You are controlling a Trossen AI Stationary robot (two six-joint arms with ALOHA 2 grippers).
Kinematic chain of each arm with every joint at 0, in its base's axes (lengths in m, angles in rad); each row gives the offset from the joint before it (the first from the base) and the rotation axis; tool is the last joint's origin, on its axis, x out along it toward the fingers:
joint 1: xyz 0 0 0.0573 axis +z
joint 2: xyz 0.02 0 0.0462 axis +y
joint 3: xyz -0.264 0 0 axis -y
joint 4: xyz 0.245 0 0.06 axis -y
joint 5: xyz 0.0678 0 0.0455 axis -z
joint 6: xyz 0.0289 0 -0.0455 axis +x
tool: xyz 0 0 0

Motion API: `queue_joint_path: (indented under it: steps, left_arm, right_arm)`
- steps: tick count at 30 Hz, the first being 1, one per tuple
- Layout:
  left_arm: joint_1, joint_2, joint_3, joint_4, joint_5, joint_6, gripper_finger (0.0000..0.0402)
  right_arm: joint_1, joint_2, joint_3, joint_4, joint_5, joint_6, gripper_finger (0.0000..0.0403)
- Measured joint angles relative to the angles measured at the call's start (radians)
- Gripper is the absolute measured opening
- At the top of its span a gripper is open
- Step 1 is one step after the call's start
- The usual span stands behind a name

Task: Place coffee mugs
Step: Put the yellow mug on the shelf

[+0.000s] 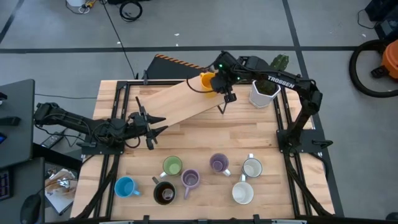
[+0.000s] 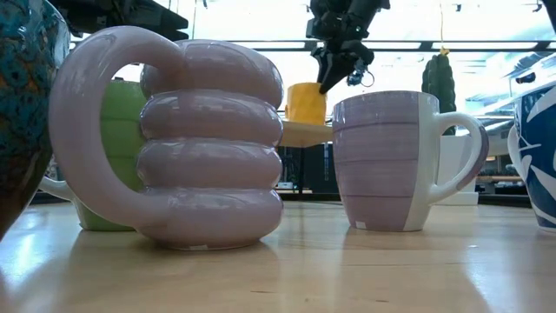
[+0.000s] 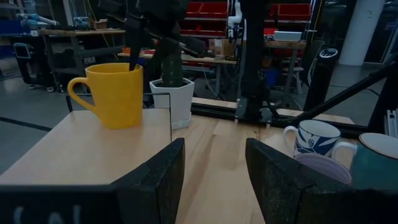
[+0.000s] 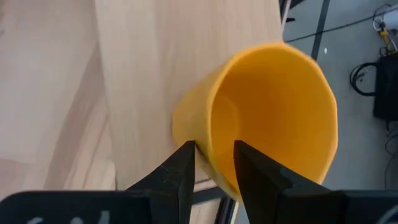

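At the far end of the raised light-wood board (image 1: 180, 99), which lay slantwise across the back of the wooden desk (image 1: 261, 134), the orange-yellow handled ceramic mug (image 1: 208, 81) stood upright with its mouth facing up. The right gripper (image 4: 212, 163) hung directly over this mug, its jaws pointing down and straddling the mug's wall: one finger sat inside the mouth and the other outside, at the rim on the side nearest the arm's wrist. The jaws stood at a narrow gap about the wall; whether they pressed on it or stood just clear of it could not be told. The mug's long axis ran vertically, at a slant to the jaws, so any lift or release would turn on a straight upward travel. The white faceted cactus pot (image 1: 263, 93) stood just beside the mug, toward the right arm's base. The left gripper (image 1: 151, 127) waited raised near the board's near end, well apart from the mug, with its jaws spread wide and empty. Seven other mugs, among them the ribbed lilac mug (image 2: 187, 143), were grouped at the desk's front.
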Motion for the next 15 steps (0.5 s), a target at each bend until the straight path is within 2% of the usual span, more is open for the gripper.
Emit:
queue_joint_path:
  steps: [7, 15]
  left_arm:
    - [0.005, 0.0, 0.0, 0.018, -0.018, -0.002, 0.0176]
    - [0.092, 0.0, 0.0, 0.037, -0.027, -0.03, 0.0176]
  right_arm:
    - [-0.023, 0.001, 0.0, 0.001, -0.002, 0.006, 0.0116]
    - [-0.022, 0.002, -0.001, 0.037, -0.005, 0.007, 0.0116]
